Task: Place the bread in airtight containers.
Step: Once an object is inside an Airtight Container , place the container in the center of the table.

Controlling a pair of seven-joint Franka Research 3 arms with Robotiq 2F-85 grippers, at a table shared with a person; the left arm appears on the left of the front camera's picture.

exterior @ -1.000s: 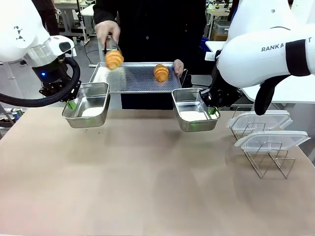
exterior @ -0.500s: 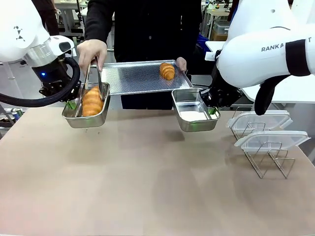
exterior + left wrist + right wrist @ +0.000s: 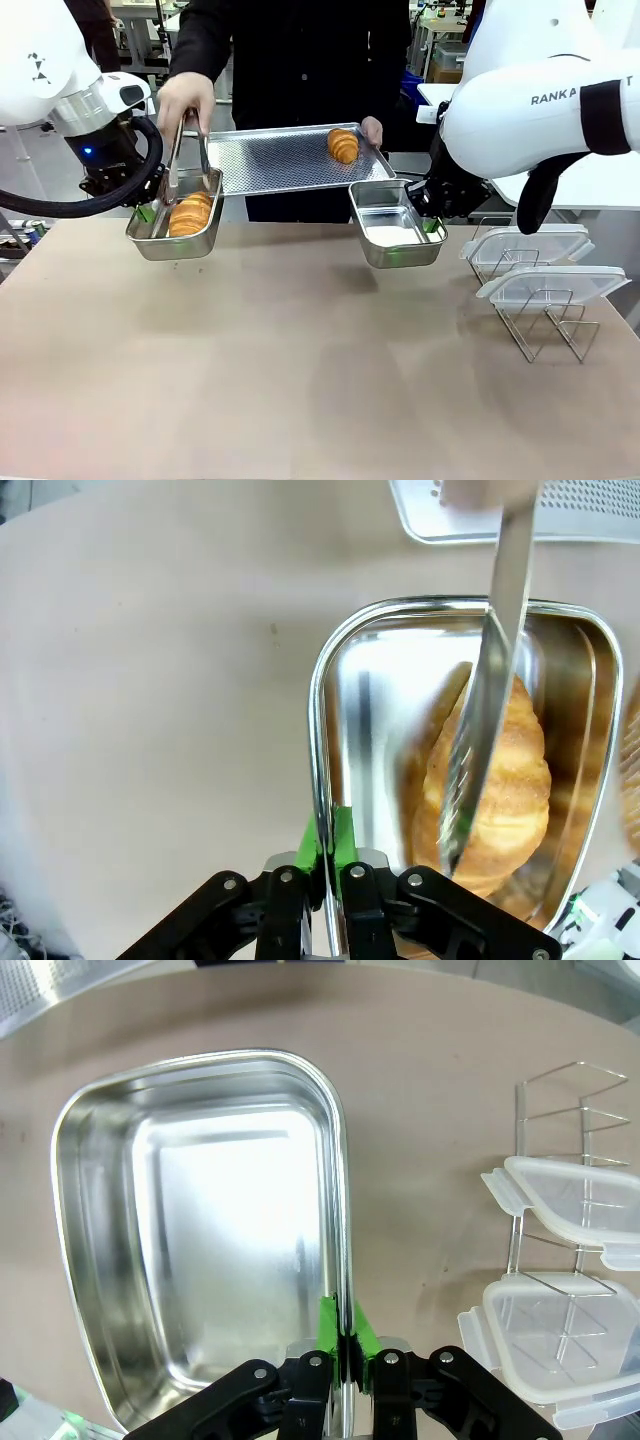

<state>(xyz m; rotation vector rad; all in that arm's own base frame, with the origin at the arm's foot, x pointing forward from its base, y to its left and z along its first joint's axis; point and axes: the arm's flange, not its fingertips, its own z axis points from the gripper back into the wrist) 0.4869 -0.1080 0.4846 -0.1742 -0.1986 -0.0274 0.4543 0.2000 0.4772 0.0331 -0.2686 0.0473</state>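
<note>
My left gripper (image 3: 146,212) (image 3: 328,852) is shut on the rim of the left steel container (image 3: 150,240) (image 3: 330,720), held above the table. A golden croissant (image 3: 190,213) (image 3: 505,800) lies inside it, with the person's metal tongs (image 3: 188,150) (image 3: 490,720) still around it. My right gripper (image 3: 430,226) (image 3: 344,1340) is shut on the rim of the right steel container (image 3: 395,232) (image 3: 200,1250), which holds nothing. A second croissant (image 3: 343,145) rests on the perforated tray (image 3: 280,160) that the person's other hand (image 3: 371,130) holds up.
Two clear plastic lids (image 3: 527,244) (image 3: 570,1200) lean in a wire rack (image 3: 555,325) at the right of the brown table (image 3: 300,380). The person stands at the far side, behind the tray.
The person carried a croissant with the tongs from above the tray down into the left container, where it now lies lower. The tray tilted up. Both my grippers stayed still.
</note>
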